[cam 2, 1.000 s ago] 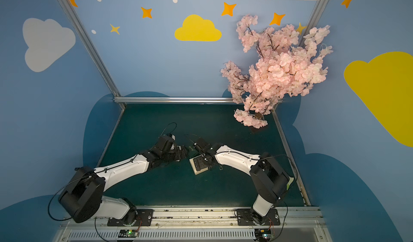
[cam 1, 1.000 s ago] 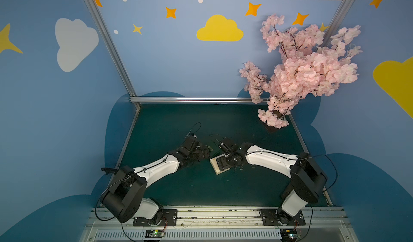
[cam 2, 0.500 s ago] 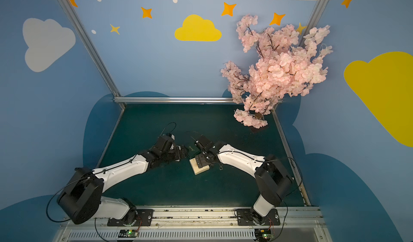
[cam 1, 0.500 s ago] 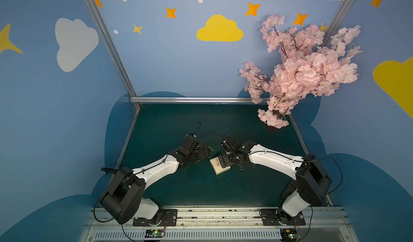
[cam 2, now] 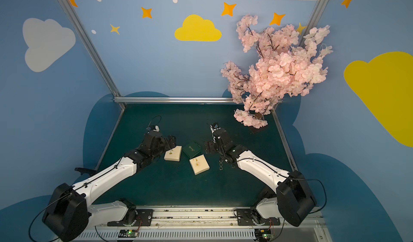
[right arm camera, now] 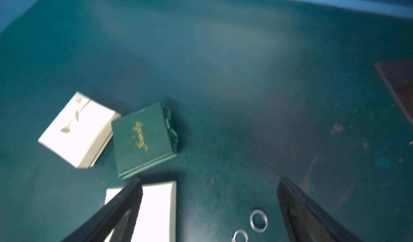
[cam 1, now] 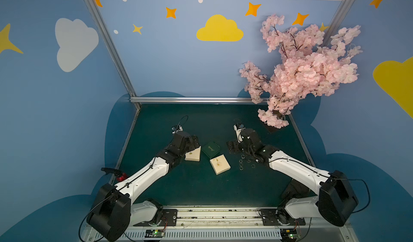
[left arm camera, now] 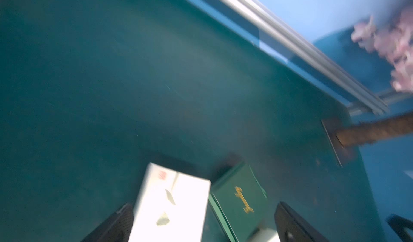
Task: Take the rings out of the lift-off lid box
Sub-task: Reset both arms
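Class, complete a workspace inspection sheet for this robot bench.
Surface: dark green mat, scuffed in places.
Job's things: thin silvery metal rings loose on the mat; left cream square box, dark green square box, centre cream square box.
Clutter: small black object at the mat's edge.
End effectors: left end effector open, empty; right end effector open, empty, near the rings.
Cables: black cable looped at the left wrist.
Surroundings: pink blossom tree; blue walls with painted clouds.

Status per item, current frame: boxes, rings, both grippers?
green box: closed, flat on mat.
cream box by left gripper: looks closed, ungripped.
front cream box: printed face up, free.
rings: loose on mat, outside boxes.
left gripper: open, empty.
right gripper: open, empty.
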You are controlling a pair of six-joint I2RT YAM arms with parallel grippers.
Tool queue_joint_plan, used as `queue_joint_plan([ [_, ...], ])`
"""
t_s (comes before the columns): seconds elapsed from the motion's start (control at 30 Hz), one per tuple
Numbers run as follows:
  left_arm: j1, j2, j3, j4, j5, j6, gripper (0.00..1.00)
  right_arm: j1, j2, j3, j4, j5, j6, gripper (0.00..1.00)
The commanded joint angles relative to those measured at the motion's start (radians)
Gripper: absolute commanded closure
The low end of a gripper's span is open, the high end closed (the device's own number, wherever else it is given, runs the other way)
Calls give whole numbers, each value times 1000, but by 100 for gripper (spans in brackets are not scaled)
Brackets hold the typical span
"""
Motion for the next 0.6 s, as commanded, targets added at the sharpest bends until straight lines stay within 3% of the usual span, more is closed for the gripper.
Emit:
queue_joint_plan([
  [0.0, 40, -11, 28, 27, -184, 70, 1, -17, -36, -30, 193, 79, -70, 5],
  [0.13, 95, 20, 24, 110, -266, 161, 1, -55, -47, -184, 538, 205, -224, 5],
  [0.23, 102, 80, 40, 153, -479, 276, 1, -120, -38, -203, 605, 366, -207, 3],
  [0.37, 130, 181, -20, 395, -607, 450, 1, -259, -51, -270, 581, 279, -162, 3],
  [0.47, 161, 247, -62, 512, -577, 487, 1, -360, -81, -363, 665, 186, -136, 3],
  [0.57, 174, 264, -66, 531, -559, 559, 0, -440, -83, -424, 719, 189, -102, 3],
])
